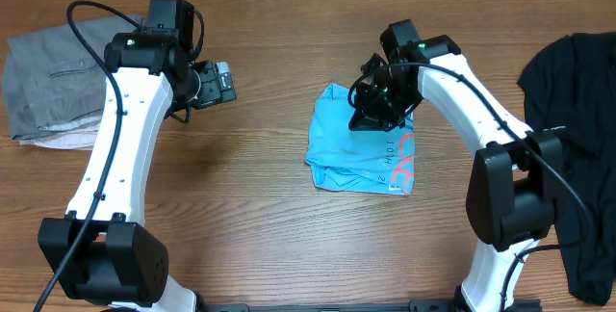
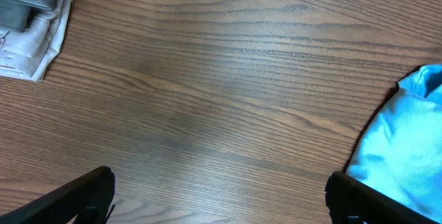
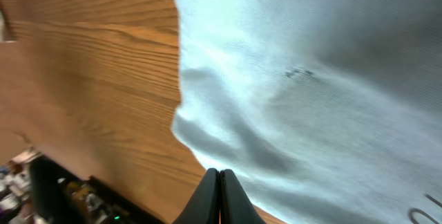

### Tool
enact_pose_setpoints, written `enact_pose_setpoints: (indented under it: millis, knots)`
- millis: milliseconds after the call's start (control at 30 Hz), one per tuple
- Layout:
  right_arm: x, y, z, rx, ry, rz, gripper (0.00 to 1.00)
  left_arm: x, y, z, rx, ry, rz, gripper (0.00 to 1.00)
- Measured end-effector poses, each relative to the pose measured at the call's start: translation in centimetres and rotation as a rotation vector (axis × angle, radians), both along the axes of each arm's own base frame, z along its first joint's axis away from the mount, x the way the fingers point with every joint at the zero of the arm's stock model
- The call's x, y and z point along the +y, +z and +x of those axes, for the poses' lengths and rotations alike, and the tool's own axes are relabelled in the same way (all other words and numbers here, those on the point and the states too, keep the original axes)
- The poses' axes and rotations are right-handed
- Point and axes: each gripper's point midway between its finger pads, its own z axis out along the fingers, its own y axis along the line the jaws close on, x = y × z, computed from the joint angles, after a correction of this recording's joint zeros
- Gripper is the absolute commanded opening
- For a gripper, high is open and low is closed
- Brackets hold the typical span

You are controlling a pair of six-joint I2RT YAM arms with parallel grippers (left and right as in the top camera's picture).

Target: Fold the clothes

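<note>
The light blue T-shirt (image 1: pixel 361 153) lies folded into a small square on the wooden table, with coral-and-white letters showing along its right edge. My right gripper (image 1: pixel 372 110) hovers over the shirt's upper part. In the right wrist view its fingers (image 3: pixel 221 177) are pressed together with nothing seen between them, above the shirt's cloth (image 3: pixel 311 79) near its edge. My left gripper (image 1: pixel 221 82) is open and empty over bare table to the left of the shirt. In the left wrist view its fingers (image 2: pixel 221 198) stand wide apart, and the shirt's corner (image 2: pixel 407 141) shows at the right.
A grey garment pile (image 1: pixel 53 81) lies at the table's far left, also seen in the left wrist view (image 2: pixel 27 16). A black garment (image 1: pixel 577 129) lies at the far right beside the right arm's base.
</note>
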Motion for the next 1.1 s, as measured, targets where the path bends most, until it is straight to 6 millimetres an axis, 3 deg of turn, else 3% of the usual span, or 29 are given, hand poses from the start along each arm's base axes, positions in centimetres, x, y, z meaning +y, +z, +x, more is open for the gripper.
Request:
enact_pose_setpoints:
  millis: [233,567,800,933,1033,1100]
  knots:
    - [0.6,-1.6,-1.7,0.017,0.049,-0.051,0.04,0.0,0.0,0.0,0.0,0.0,0.0,1.0]
    - [0.2,-8.2,-5.3,0.043,0.072,-0.054,0.05,0.0,0.0,0.0,0.0,0.0,0.0,1.0]
    - [0.2,-8.1,-5.4,-0.005,0.071,-0.025,0.04,0.0,0.0,0.0,0.0,0.0,0.0,1.0]
    - [0.1,-7.0,-5.7,0.021,0.096,-0.024,0.04,0.0,0.0,0.0,0.0,0.0,0.0,1.0]
    - [-0.2,-4.3,-3.5,-0.013,0.085,-0.008,0.04,0.0,0.0,0.0,0.001,0.0,0.0,1.0]
    - [-0.9,-1.9,-1.0,-0.075,0.052,0.011,0.04,0.0,0.0,0.0,0.002,0.0,0.0,1.0]
